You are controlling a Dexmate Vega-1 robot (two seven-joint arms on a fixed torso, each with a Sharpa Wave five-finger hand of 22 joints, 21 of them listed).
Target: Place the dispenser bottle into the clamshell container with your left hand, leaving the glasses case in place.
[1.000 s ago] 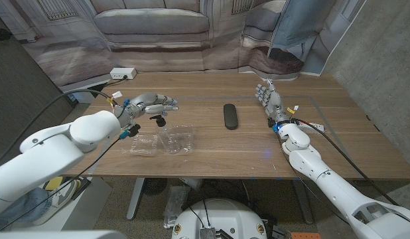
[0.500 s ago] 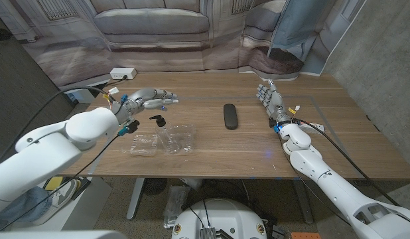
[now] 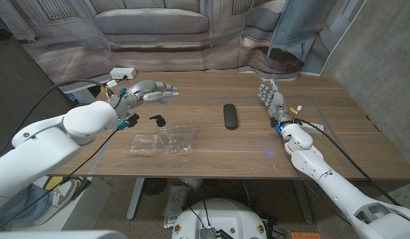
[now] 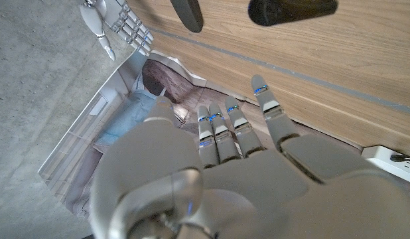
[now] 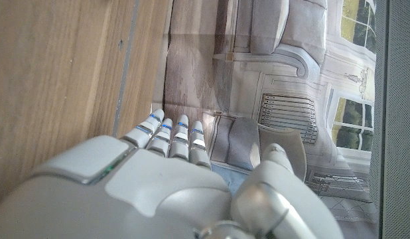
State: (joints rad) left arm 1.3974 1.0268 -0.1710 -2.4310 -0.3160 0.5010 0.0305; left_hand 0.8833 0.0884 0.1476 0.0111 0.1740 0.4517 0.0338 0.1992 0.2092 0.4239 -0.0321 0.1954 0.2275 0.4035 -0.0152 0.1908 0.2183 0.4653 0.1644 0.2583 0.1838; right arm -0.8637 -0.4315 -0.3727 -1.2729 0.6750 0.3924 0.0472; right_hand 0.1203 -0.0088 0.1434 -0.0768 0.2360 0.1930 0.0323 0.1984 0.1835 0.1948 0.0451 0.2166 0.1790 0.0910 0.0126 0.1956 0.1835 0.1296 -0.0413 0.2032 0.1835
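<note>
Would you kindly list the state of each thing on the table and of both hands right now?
clamshell container: open, lying on the table.
dispenser bottle: clear with a black pump top, at the container's far edge, apart from both hands.
glasses case: closed, lying mid-table.
left hand: empty, fingers extended, beyond the bottle.
right hand: empty, fingers extended, right of the case.

1. Bare wood between the glasses case [image 3: 230, 116] and the right hand [image 3: 270, 98]; passage open there.
2. Clamshell container [image 3: 162, 141] lying open near the front edge, dispenser bottle [image 3: 160, 123] upright at its far rim.
3. Power strip [image 3: 123, 73] at the far left of the table [image 3: 211, 156], behind the raised left hand [image 3: 150, 92].
</note>
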